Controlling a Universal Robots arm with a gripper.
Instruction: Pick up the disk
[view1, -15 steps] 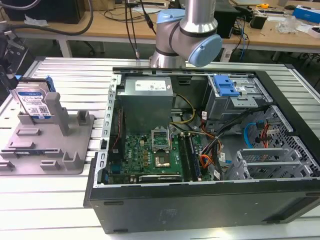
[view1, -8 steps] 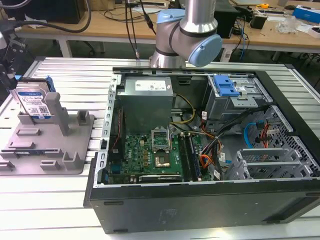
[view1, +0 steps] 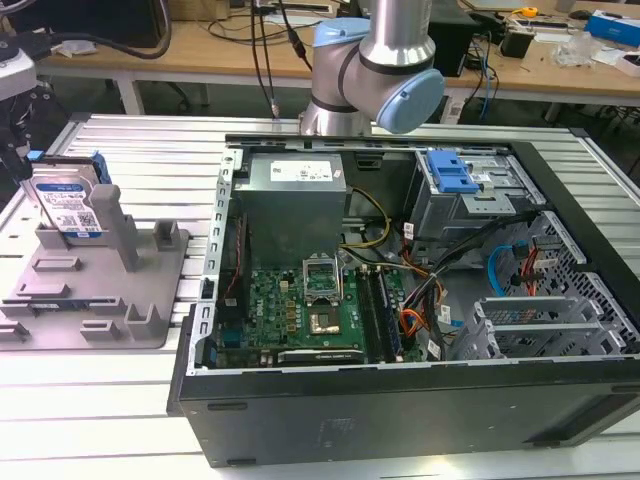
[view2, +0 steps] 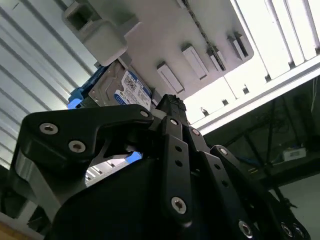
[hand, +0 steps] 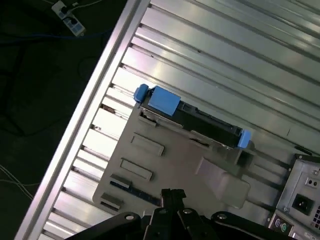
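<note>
Disk (view1: 68, 205) upright on fixture (view1: 100, 300) (exterior view's left); computer case (view1: 400, 420) beside, right.

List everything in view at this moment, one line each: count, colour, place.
disk: one, silver with a blue-and-white label and blue side rails, standing on edge in the fixture at the exterior view's left.
fixture: one, grey, on the table beside the computer case.
computer case: one, black, open, lying on the table.
power supply: one, grey, inside the case.
motherboard: one, green, on the case floor.
drive-bay latch: one, blue, inside the case.
table: one, silver, slotted, under everything.
arm: one, silver with light blue caps, behind the case.
end effector: one, black, shut, holding nothing, near the fixture, not touching the disk.
</note>
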